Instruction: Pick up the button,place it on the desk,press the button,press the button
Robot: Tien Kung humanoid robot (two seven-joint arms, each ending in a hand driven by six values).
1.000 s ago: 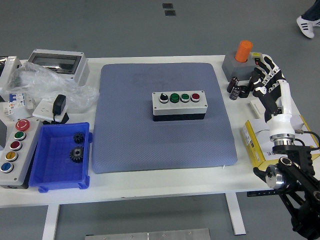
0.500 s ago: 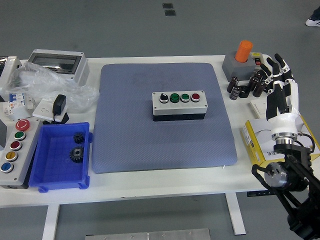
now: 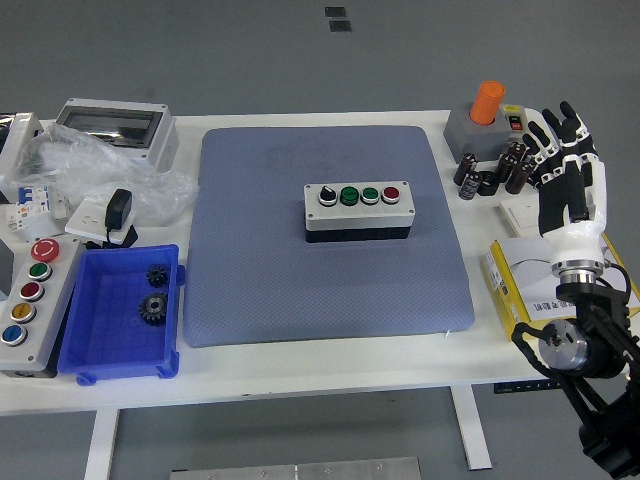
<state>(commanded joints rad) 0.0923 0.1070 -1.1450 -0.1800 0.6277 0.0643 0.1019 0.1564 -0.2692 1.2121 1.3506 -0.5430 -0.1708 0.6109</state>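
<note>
Button box (image 3: pixel 357 209) seated mid blue mat (image 3: pixel 250 280); placement looks done, presses apparently still to come.
Four caps on top, nothing touching them. Right hand (image 3: pixel 570 180) well apart at the table's right edge, fingers spread, empty. Yellow box (image 3: pixel 510 285) print too small to read, probably a label.

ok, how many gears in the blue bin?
2. One small black gear near the back of the blue bin, and a larger gear just in front of it. None appear hidden.
</note>
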